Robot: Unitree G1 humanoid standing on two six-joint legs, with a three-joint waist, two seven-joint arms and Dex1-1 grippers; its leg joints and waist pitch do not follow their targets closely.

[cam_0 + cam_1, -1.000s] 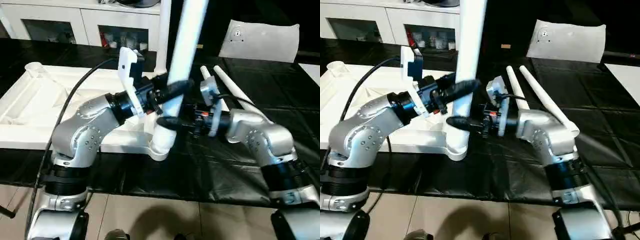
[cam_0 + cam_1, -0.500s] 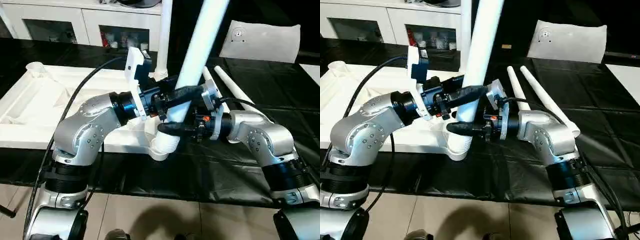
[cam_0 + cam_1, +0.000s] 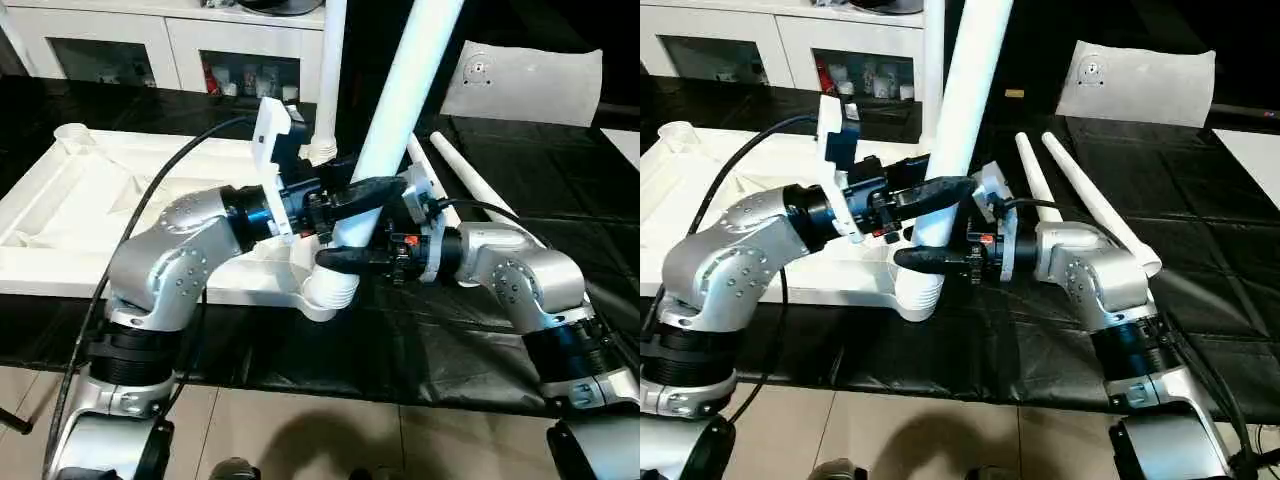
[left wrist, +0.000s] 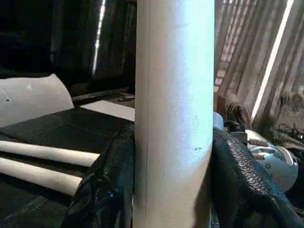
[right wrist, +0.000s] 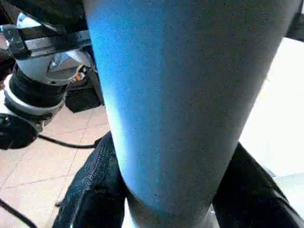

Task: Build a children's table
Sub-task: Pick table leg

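The white tabletop (image 3: 70,205) lies underside up on the left of the black table. A long white leg (image 3: 405,90) stands in its near right corner socket (image 3: 328,292), leaning to the right at its top. My left gripper (image 3: 368,190) is shut on this leg from the left, its fingers (image 4: 107,190) pressing both sides. Just below, my right gripper (image 3: 345,258) is shut on the same leg near the socket, with its fingers (image 5: 95,190) on either side. A second leg (image 3: 329,70) stands upright in the far right corner. Two more legs (image 3: 1095,205) lie beside the tabletop.
A white cabinet (image 3: 180,40) runs along the back. A white flat bag (image 3: 520,80) lies at the back right on the black table cover (image 3: 450,340). Tiled floor (image 3: 330,440) shows in front of the table edge.
The held leg has tipped further to the right at its top. My right gripper has moved in and closed on its lower end. The left gripper has kept its grip and shifted slightly sideways.
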